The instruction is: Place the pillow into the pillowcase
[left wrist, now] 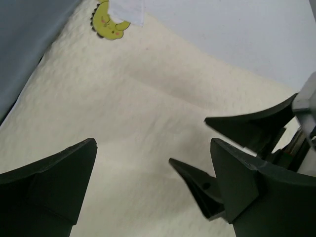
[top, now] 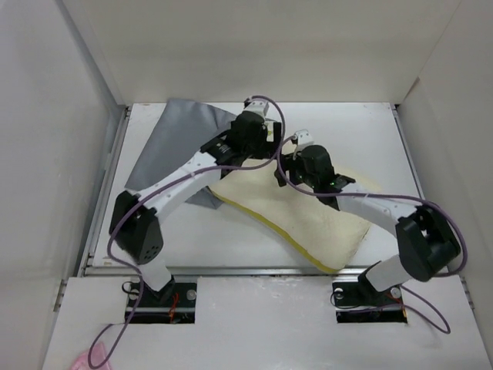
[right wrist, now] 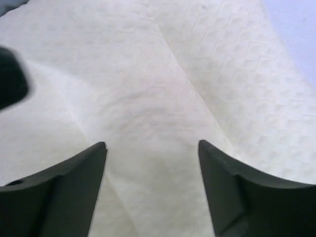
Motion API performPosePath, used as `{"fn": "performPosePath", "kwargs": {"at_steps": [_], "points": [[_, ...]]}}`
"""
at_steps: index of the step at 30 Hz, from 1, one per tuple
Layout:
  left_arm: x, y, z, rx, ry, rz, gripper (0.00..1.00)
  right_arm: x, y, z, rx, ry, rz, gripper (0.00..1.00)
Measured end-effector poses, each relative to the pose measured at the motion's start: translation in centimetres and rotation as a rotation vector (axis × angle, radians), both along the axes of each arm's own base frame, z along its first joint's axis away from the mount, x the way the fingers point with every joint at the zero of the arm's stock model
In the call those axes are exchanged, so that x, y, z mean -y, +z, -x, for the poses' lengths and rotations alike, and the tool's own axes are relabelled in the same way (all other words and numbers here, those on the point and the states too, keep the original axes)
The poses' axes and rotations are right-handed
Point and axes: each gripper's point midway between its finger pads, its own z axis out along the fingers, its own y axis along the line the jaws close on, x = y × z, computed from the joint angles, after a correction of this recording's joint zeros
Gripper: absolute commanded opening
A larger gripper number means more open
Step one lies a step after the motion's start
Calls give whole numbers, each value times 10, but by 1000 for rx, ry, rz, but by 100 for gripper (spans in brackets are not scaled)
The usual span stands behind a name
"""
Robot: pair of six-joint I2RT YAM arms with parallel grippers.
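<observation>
The cream pillow (top: 308,220) lies diagonally from the table's middle to the right front, its yellow edge band facing front-left. The grey pillowcase (top: 173,146) lies wrinkled at the back left, against the pillow's far end. My left gripper (top: 258,146) is open just above the pillow's far end (left wrist: 123,108), near the yellow logo mark (left wrist: 108,22) and a white label (left wrist: 126,10). My right gripper (top: 296,166) is open close beside it, over the same end (right wrist: 148,89). Its dark fingers (left wrist: 197,182) show in the left wrist view. Neither gripper holds anything.
White walls enclose the table on the left, back and right. Purple cables loop from both arms over the pillow. The grey pillowcase (left wrist: 24,39) fills the upper left corner of the left wrist view. A dark blur (right wrist: 10,79) sits at the right wrist view's left edge.
</observation>
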Motion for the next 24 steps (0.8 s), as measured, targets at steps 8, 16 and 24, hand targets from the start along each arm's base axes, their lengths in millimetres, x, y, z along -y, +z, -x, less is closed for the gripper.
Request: {"fn": "performPosePath", "kwargs": {"at_steps": [8, 16, 24], "points": [[-87, 40, 75, 53, 150, 135, 100, -51, 62, 49, 259, 367, 126, 99], [-176, -54, 100, -106, 440, 113, 100, -135, 36, 41, 281, 640, 269, 99], [-217, -126, 69, -253, 611, 18, 100, -154, -30, 17, 195, 655, 402, 81]]}}
